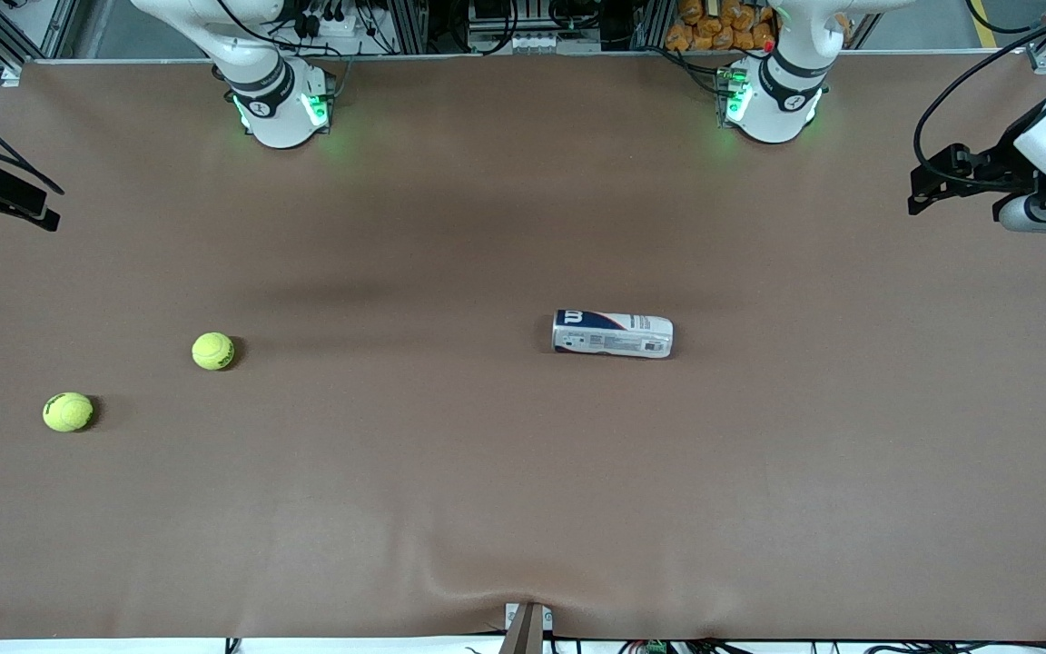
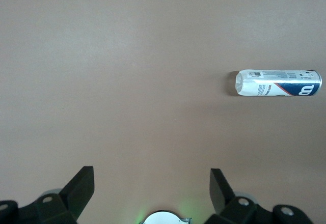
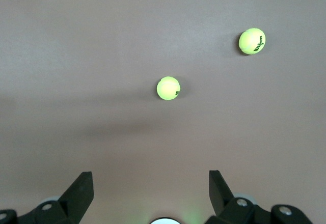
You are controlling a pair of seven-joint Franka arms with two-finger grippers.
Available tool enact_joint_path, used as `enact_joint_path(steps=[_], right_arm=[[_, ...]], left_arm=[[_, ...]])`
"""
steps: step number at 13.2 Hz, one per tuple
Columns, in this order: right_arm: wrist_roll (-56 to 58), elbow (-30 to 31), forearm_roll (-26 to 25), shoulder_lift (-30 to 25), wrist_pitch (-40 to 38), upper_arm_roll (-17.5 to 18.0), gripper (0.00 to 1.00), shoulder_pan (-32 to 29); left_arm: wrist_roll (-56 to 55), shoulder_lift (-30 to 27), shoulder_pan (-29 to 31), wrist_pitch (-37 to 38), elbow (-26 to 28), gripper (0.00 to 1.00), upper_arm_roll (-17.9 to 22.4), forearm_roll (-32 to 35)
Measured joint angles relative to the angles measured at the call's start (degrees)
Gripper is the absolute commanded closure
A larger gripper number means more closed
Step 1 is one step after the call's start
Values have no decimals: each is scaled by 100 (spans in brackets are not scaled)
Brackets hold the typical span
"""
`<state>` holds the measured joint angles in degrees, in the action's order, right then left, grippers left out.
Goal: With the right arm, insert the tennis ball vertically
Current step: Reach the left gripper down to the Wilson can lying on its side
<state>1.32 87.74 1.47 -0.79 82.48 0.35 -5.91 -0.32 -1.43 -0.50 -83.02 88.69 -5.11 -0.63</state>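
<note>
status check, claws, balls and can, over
Left claw and right claw open, empty, high over table. Two tennis balls loose; can lying on its side. Nothing between.

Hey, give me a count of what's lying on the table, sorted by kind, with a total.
Fuzzy yellow-green tennis balls: 2, one and another nearer the front camera
White and blue cylindrical ball can, lying on its side: 1
Total: 3
</note>
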Motion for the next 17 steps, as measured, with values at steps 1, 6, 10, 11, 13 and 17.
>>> enact_joint_path(steps=[1, 6, 10, 11, 13, 17], right_arm=[[-1, 1, -1, 0, 0, 0, 0, 0], [-14, 40, -9, 0, -2, -9, 0, 0], [-25, 58, -18, 1, -6, -23, 0, -5], [-30, 63, -19, 1, -6, -25, 0, -7], [-39, 70, -22, 3, -1, -33, 0, -14], [-53, 76, -28, 5, -8, -55, 0, -109]], left_arm=[[0, 7, -1, 0, 0, 0, -1, 0], [0, 23, -3, 4, 1, 0, -3, 0], [357, 128, -41, 7, 10, 0, -46, 0], [606, 195, -61, 7, 18, 0, -63, 0], [857, 372, -179, 6, 25, 0, -82, -2], [942, 700, -650, 0, 26, 0, -198, -3]])
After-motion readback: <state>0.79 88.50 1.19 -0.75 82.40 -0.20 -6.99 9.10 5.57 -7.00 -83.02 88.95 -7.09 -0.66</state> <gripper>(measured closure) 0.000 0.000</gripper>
